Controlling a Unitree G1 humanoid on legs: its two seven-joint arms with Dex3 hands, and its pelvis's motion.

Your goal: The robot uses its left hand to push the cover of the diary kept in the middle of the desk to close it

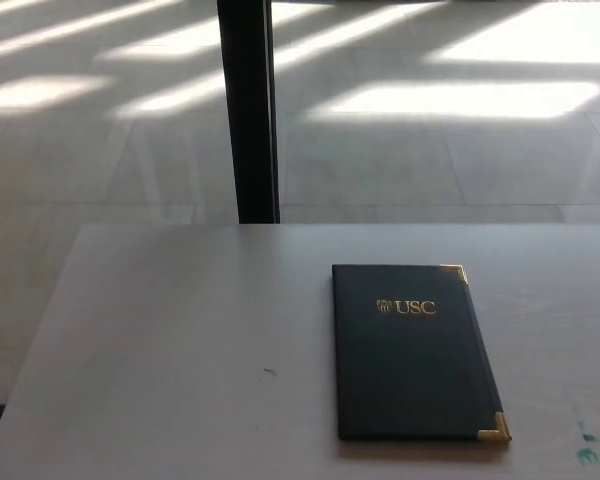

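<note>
Diary [412, 352] lies closed, flat on table [180, 340], gold "USC" up. Neither hand in shot, so fingers' state unknown.

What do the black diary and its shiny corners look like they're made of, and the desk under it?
The diary seems to be leather or imitation leather: a matte black cover with gold-stamped lettering. Its corner caps look like polished gold-coloured metal, since they glint. The desk looks like smooth pale laminate or painted board with a faint sheen; which of the two is unclear.
</note>
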